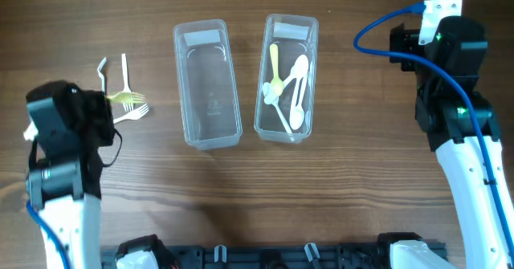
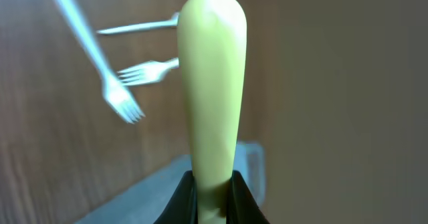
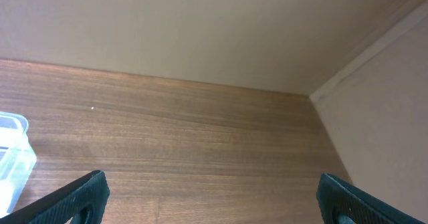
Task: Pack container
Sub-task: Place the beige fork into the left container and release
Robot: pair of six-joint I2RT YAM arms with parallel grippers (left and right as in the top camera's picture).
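Note:
My left gripper point(image 2: 214, 184) is shut on a yellow-green utensil point(image 2: 210, 83); its rounded handle sticks out from the jaws and its other end, with tines, shows in the overhead view. In the overhead view this gripper point(image 1: 103, 100) is at the table's left, beside loose white forks point(image 1: 128, 115). Two clear containers stand at the middle: the left one point(image 1: 209, 100) is empty, the right one point(image 1: 313, 68) holds a yellow spoon point(image 1: 275, 72) and white spoons point(image 1: 295, 100). My right gripper point(image 3: 214, 197) is open and empty over bare table at the far right.
White forks point(image 2: 124, 103) lie on the wood beyond the held utensil. A container's edge point(image 2: 134, 190) shows low in the left wrist view. A container's corner point(image 3: 13, 157) is at the left of the right wrist view. A wall stands behind the table.

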